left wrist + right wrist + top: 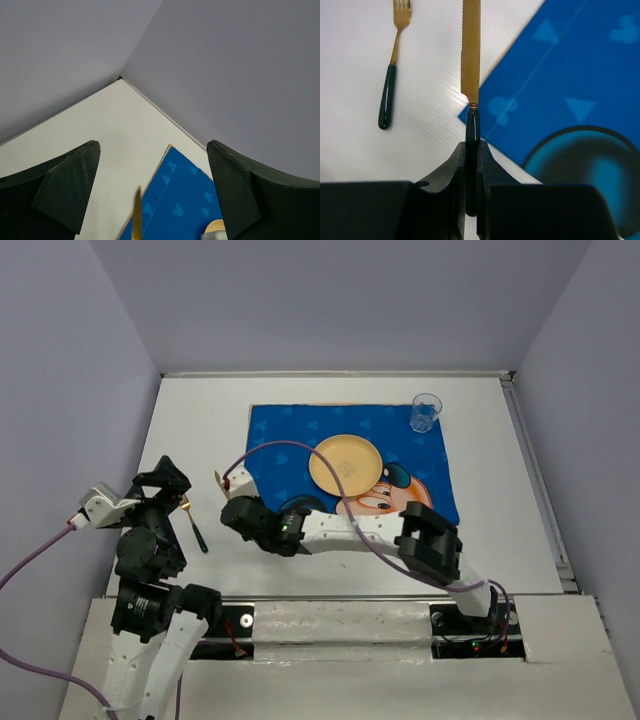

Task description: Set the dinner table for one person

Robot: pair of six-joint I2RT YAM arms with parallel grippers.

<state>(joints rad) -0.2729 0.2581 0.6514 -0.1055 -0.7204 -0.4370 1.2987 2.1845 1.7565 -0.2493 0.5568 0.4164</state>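
The white dinner table (200, 420) spreads beneath both arms, walled in pale lavender-grey. On it lies a blue placemat (290, 430) bearing a yellow plate (345, 463) and a clear cup (425, 412). The left gripper (152, 150) hangs spread wide, holding nothing. The right gripper (472, 150) clamps a gold knife (470, 50) by its dark green handle, just off the placemat's left edge. A matching fork (390, 85) lies beside it.

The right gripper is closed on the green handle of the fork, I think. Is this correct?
No. The right gripper is closed on the green handle of the knife; the fork lies apart on the white table. The right wrist view shows it.
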